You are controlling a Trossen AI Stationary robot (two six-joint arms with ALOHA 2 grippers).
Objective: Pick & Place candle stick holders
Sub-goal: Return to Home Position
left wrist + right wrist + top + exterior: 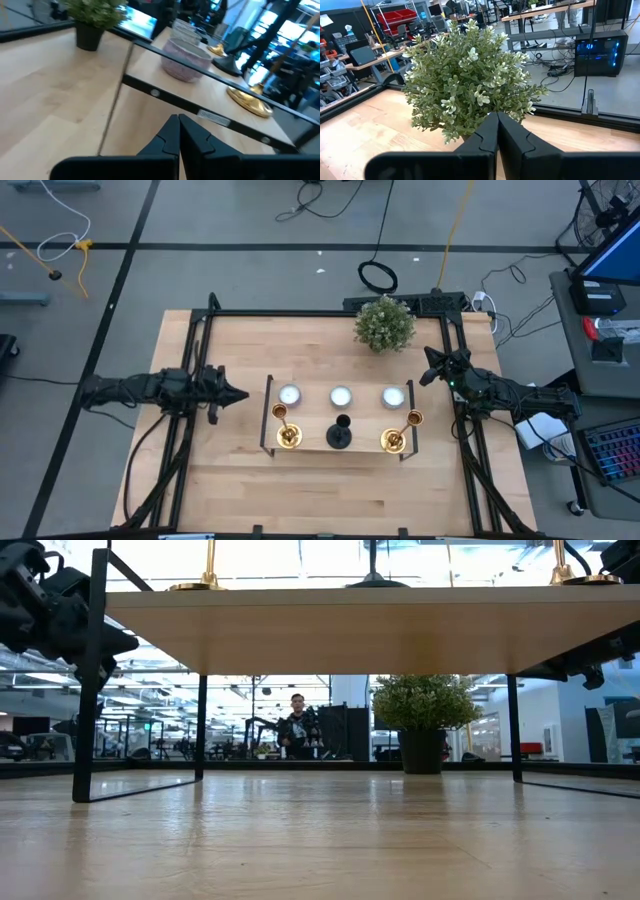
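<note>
The left gold candlestick (287, 432), the black candlestick (340, 434) and the right gold candlestick (396, 438) are standing upright in a row on the wooden shelf (315, 418), in front of three white candles (341, 395). The left claw (178, 119) is hovering off the shelf's left end and the right claw (497, 116) is facing the plant (470, 85); both are pinching fully together on nothing. The gold pair are looking stiff, slick and slender (probably tippy), so I am judging a grip low on the stem the safest.

At the top of the low view we see only the feet of the gold holders (207, 584) and black holder (372, 582), their tops cut off.
</note>
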